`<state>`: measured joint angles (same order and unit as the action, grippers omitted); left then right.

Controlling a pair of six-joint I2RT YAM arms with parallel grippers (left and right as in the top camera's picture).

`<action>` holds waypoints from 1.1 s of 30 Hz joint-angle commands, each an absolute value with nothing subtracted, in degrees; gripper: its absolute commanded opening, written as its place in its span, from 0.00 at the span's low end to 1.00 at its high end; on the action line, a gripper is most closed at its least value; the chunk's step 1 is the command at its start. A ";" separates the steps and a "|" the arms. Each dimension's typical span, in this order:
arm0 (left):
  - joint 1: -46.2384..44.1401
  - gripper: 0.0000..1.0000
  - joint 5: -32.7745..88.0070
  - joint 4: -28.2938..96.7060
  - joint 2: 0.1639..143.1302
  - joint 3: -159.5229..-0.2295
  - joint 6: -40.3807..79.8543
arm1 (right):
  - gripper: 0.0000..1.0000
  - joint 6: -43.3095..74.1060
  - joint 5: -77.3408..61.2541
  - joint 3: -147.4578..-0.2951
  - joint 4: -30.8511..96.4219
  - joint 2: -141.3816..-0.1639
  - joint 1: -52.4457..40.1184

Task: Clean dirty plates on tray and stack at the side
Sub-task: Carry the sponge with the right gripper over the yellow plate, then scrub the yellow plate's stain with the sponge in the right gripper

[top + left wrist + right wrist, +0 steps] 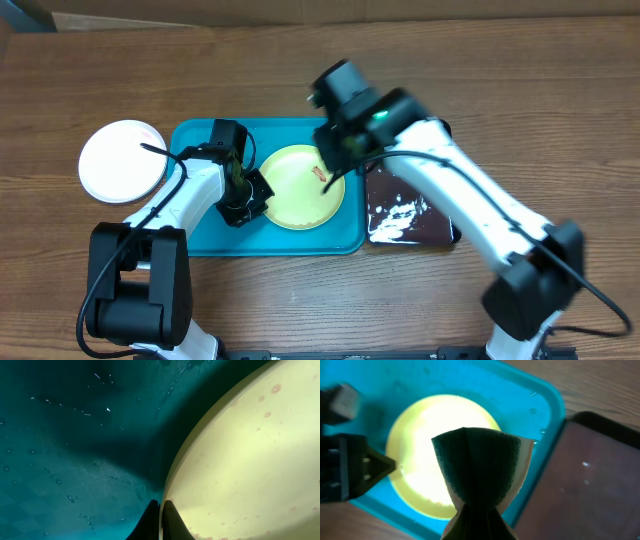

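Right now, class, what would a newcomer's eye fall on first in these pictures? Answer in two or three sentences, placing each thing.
The yellow plate glows in the middle of the turquoise tray, with the left pincer pinching its left rim. Above it the right pincer holds a folded green sponge. A white plate lies on the table, left of the tray.

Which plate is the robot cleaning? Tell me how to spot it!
Find the big turquoise tray on the wooden table. The yellow plate lies inside it, its rim pinched by the left pincer, while the right pincer holds a green sponge over it. It is pale yellow with a red-brown smear; the white plate sits outside on the wood.
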<state>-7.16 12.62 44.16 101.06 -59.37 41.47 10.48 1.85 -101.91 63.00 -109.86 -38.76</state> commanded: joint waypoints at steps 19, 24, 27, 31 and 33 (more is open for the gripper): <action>-7.60 0.04 11.79 44.53 101.25 -58.87 41.76 | 0.04 10.48 15.99 -101.71 55.75 -124.97 -43.03; -7.60 0.04 11.81 44.51 101.25 -58.87 41.76 | 0.04 10.48 16.03 -101.10 53.67 -126.76 -43.07; -7.60 0.04 11.81 44.60 101.25 -58.87 41.74 | 0.04 10.41 16.08 -100.82 52.56 -128.01 -43.00; -7.60 0.04 11.79 44.62 101.25 -58.87 40.60 | 0.04 10.44 16.05 -99.04 50.02 -128.44 -42.89; -7.60 0.04 11.81 44.60 101.25 -58.87 40.27 | 0.04 10.46 16.05 -98.08 49.28 -128.44 -42.89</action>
